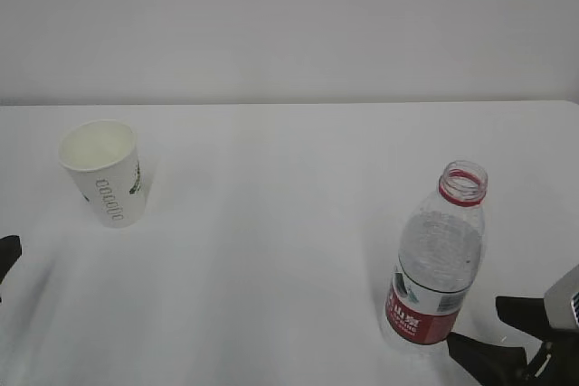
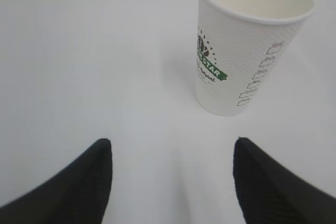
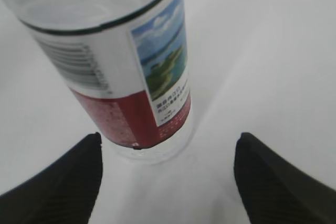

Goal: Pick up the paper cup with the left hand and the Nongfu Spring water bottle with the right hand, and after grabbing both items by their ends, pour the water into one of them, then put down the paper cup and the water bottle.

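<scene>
The paper cup stands upright at the far left of the white worktop, its mouth open and leaning slightly in the exterior view. The Nongfu Spring water bottle stands upright at the near right, uncapped, red label low on its body. The two are well apart, with a broad bare stretch of worktop between them and more bare surface running to the far edge, where the worktop meets the pale wall. The left pincer has its black fingers spread apart, holding nothing; the cup sits beyond them, right of the gap's middle, not touching. The right pincer also stands apart and empty, just short of the bottle's base, which lies left of the gap's middle. In the exterior view only a tip of the left pincer shows at the near left edge.
</scene>
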Tool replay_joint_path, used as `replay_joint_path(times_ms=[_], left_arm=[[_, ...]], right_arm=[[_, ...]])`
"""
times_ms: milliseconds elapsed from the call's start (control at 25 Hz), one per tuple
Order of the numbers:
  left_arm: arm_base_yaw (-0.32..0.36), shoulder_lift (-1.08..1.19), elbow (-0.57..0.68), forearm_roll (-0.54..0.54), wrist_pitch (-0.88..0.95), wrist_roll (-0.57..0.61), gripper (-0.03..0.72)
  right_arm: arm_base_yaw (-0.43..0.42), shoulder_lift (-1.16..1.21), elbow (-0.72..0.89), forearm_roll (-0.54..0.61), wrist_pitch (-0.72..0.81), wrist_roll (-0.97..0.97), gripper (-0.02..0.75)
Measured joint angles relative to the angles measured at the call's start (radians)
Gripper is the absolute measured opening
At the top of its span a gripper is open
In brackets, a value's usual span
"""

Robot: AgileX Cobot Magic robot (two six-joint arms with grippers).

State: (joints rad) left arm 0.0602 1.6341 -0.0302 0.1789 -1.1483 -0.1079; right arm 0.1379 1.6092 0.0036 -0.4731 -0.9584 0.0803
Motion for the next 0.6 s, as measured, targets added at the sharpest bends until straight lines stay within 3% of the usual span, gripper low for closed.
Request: replay_joint_path(times_ms=[600], left_arm=[[0.0,0.0,0.0,0.029,0.0,0.0,0.516]], right_arm=[[0.0,0.241,0.0,-0.024,-0.183,-0.149,0.587]])
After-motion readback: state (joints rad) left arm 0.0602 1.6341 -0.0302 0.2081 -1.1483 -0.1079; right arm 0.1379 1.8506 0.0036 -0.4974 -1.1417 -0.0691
